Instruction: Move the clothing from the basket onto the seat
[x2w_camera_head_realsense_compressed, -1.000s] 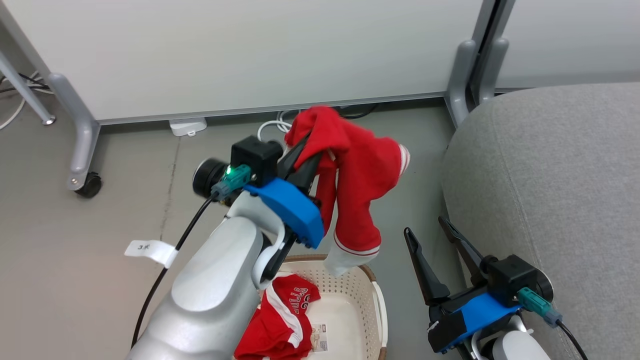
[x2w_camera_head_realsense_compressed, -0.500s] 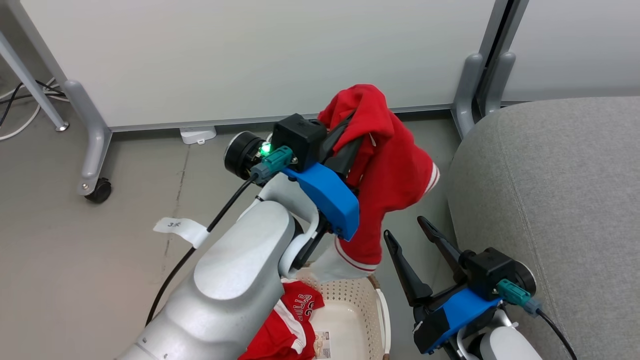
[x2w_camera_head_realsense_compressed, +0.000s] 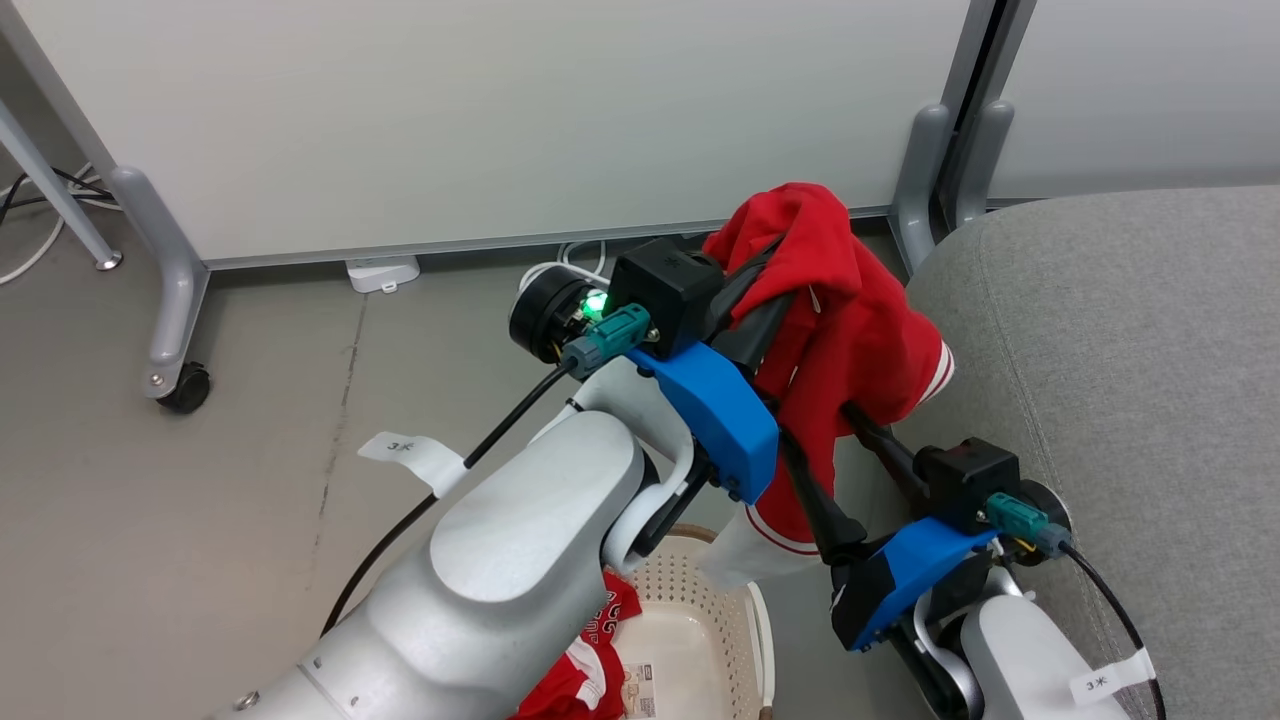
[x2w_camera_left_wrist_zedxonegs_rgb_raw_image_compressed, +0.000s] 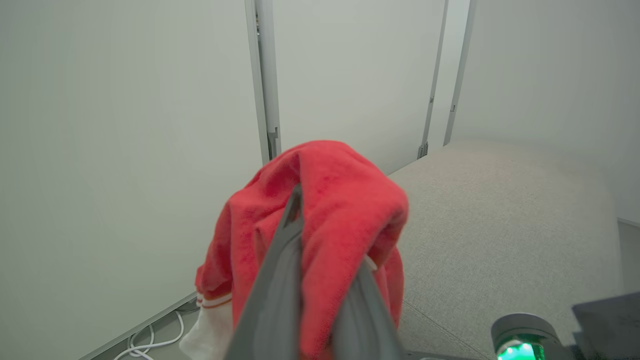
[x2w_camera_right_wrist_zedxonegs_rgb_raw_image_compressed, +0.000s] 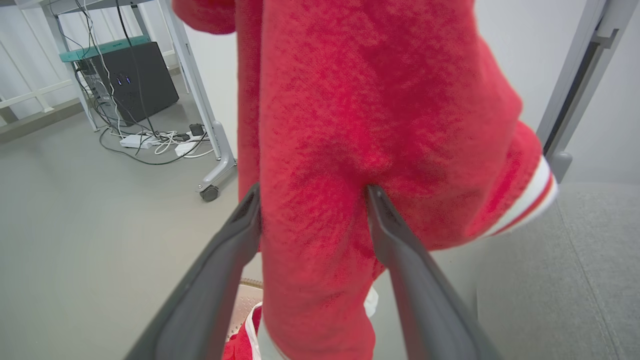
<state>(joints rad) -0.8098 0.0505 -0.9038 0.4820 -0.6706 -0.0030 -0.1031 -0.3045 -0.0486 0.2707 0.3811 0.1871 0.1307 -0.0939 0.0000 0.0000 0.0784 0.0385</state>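
Nearest, the basket (x2w_camera_head_realsense_compressed: 748, 612) holds the lettered garment (x2w_camera_head_realsense_compressed: 598, 640), which is left for a later pass. Just beyond it, the right gripper (x2w_camera_right_wrist_zedxonegs_rgb_raw_image_compressed: 314, 192) stands spread on either side of the hanging cloth and should close to grip it. The left gripper (x2w_camera_head_realsense_compressed: 778, 262) pinches the striped garment (x2w_camera_head_realsense_compressed: 850, 330) aloft just left of the seat (x2w_camera_head_realsense_compressed: 1120, 350). It is best carried rightward until the trailing hem clears the seat edge, and only then released.

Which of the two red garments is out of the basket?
The striped-trim garment: it hangs in the air, clamped in the left gripper. The lettered garment lies in the basket.
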